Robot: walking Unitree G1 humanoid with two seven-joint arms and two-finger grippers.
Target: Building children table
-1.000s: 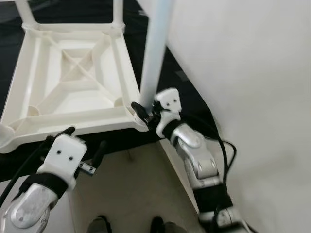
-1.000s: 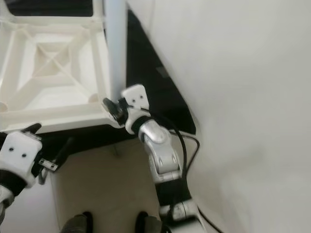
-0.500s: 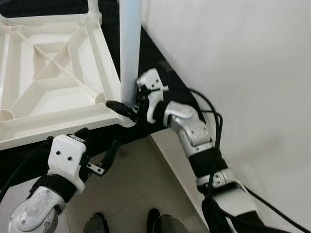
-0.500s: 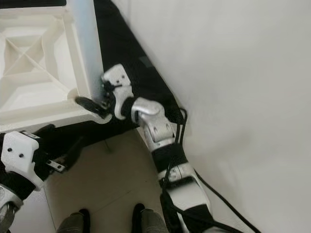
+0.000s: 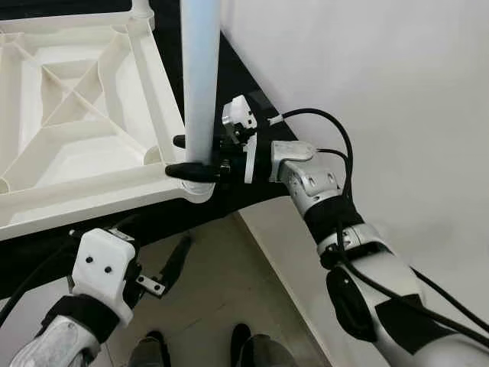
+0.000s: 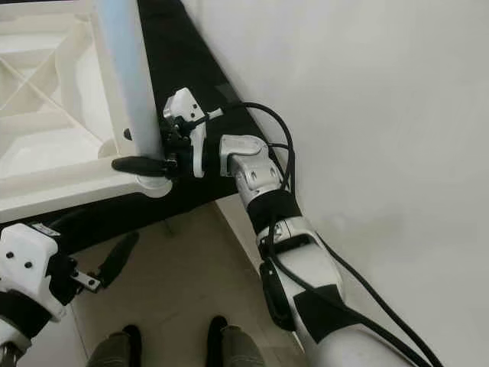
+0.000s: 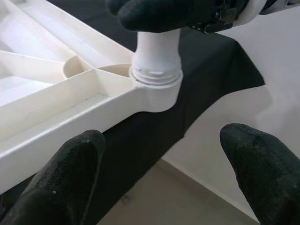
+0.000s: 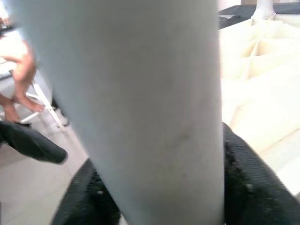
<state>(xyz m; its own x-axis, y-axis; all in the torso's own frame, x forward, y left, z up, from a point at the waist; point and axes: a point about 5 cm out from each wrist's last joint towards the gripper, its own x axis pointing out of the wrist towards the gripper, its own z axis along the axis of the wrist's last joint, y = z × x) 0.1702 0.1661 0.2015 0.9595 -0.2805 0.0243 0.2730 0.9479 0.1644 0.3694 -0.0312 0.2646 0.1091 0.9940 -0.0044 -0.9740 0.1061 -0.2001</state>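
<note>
One tabletop (image 5: 84,115), one leg (image 5: 201,76) in right end effector (image 5: 187,155)

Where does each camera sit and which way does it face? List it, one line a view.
Eye views: on the head, looking down at the upturned table top; both arms and feet show.
Left wrist view: looks past open left gripper at the corner socket.
Right wrist view: right gripper clamps the table leg.
All share that leg.

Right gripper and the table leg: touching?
Touching. In the right wrist view the right gripper has black fingers pressed on both sides of the pale table leg; the left eye view agrees.
</note>
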